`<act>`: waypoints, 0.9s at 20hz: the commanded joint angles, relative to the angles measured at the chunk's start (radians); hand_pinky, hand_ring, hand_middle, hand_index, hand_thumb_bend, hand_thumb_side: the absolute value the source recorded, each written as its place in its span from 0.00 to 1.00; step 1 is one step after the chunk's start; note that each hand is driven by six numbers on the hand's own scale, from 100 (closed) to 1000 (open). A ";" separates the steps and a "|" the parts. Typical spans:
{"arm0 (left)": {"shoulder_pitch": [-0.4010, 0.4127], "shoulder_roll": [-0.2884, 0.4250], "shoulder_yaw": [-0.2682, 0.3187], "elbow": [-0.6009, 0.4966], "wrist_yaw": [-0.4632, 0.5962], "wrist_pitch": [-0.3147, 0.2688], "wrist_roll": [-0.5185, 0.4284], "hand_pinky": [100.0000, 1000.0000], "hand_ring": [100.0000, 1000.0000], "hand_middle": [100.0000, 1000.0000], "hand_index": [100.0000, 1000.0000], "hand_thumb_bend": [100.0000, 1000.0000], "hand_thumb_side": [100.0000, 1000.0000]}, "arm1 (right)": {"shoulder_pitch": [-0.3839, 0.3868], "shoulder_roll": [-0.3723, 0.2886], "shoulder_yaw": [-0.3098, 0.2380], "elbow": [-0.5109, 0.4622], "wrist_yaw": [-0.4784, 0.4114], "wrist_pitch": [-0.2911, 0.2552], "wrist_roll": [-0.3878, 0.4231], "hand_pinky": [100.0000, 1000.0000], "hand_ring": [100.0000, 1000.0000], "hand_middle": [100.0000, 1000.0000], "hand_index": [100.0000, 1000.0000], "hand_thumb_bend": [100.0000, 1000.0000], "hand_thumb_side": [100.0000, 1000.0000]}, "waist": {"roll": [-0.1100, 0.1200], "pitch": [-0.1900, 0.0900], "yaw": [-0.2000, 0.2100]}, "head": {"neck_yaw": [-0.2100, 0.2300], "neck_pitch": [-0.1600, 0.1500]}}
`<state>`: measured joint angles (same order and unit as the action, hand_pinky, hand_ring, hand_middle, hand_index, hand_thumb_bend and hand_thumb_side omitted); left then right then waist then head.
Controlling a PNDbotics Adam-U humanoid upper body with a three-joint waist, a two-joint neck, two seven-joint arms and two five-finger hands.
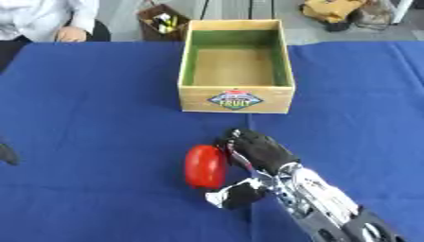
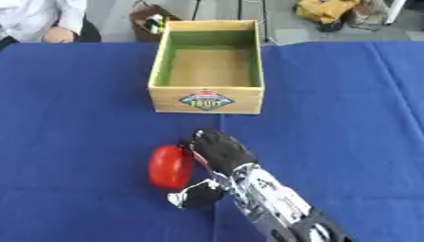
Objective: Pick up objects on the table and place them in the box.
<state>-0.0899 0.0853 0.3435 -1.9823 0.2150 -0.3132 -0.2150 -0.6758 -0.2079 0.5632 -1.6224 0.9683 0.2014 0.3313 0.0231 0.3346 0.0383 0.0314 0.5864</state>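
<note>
The robot's right arm is coming in from the lower right corner, silver and black, and is reaching diagonally up and left across the blue tablecloth [image 1: 99,118]. Its right hand [image 1: 258,150] is lying beside a glossy red, oblong, rounded object [image 1: 205,166] that is resting on the cloth near the middle of the view. The black fingers [image 2: 207,142] are curling over the object's upper right side, while the thumb [image 1: 240,194] is sitting below and to the right of it, so the hand is partly closing around the red object and touching it; the object is sitting on the cloth. At the left edge, a small dark shape, the left hand [image 1: 7,154], is just showing; I cannot tell how its fingers are set. Farther off, well apart from the red object, an open wooden box with a green-painted inner wall and a diamond-shaped label on its near face [image 1: 236,66] is standing on the cloth.
</note>
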 commanded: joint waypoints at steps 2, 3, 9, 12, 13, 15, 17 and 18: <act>-0.005 0.011 0.000 -0.018 -0.001 -0.001 -0.004 0.25 0.30 0.42 0.75 0.30 0.62 | -0.043 -0.026 -0.025 -0.073 -0.026 0.018 -0.028 0.77 0.83 0.27 0.49 0.00 0.44 | 0.002 -0.021 -0.001 | 0.005 -0.013; -0.005 0.012 0.000 -0.018 -0.001 -0.001 -0.004 0.25 0.30 0.42 0.75 0.30 0.62 | -0.051 -0.033 -0.030 -0.086 -0.034 0.024 -0.033 0.77 0.82 0.26 0.48 0.00 0.44 | 0.002 -0.021 -0.002 | 0.006 -0.013; -0.002 0.012 0.001 -0.018 -0.003 -0.002 -0.003 0.25 0.30 0.42 0.75 0.30 0.62 | -0.103 -0.077 -0.067 -0.158 -0.094 0.068 -0.061 0.74 0.80 0.24 0.44 0.00 0.42 | 0.003 -0.023 -0.006 | 0.011 -0.013; 0.001 0.012 0.002 -0.018 -0.004 -0.002 -0.002 0.25 0.30 0.42 0.75 0.30 0.62 | -0.139 -0.101 -0.089 -0.191 -0.124 0.091 -0.078 0.73 0.78 0.23 0.43 0.00 0.41 | 0.004 -0.025 -0.008 | 0.013 -0.015; 0.001 0.012 0.002 -0.018 -0.004 -0.003 -0.002 0.25 0.30 0.42 0.75 0.30 0.62 | -0.150 -0.108 -0.096 -0.197 -0.130 0.097 -0.084 0.72 0.78 0.23 0.42 0.00 0.41 | 0.004 -0.026 -0.008 | 0.014 -0.016; 0.002 0.012 0.002 -0.018 -0.004 -0.003 -0.002 0.25 0.30 0.42 0.75 0.30 0.62 | -0.170 -0.117 -0.108 -0.203 -0.138 0.109 -0.096 0.71 0.77 0.23 0.42 0.00 0.40 | 0.005 -0.027 -0.008 | 0.014 -0.015; 0.004 0.012 0.002 -0.018 -0.004 -0.004 -0.002 0.25 0.30 0.42 0.75 0.30 0.62 | -0.197 -0.125 -0.117 -0.201 -0.145 0.119 -0.108 0.71 0.77 0.23 0.42 0.00 0.39 | 0.005 -0.028 -0.008 | 0.015 -0.014; 0.005 0.012 0.002 -0.018 -0.004 -0.003 -0.002 0.25 0.30 0.42 0.75 0.30 0.62 | -0.211 -0.128 -0.123 -0.197 -0.147 0.124 -0.116 0.70 0.77 0.23 0.42 0.00 0.39 | 0.006 -0.029 -0.008 | 0.014 -0.013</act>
<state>-0.0854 0.0853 0.3435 -1.9823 0.2112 -0.3131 -0.2150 -0.8646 -0.3178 0.4584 -1.7975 0.8310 0.3186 0.2254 0.0276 0.3266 0.0302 0.0432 0.5858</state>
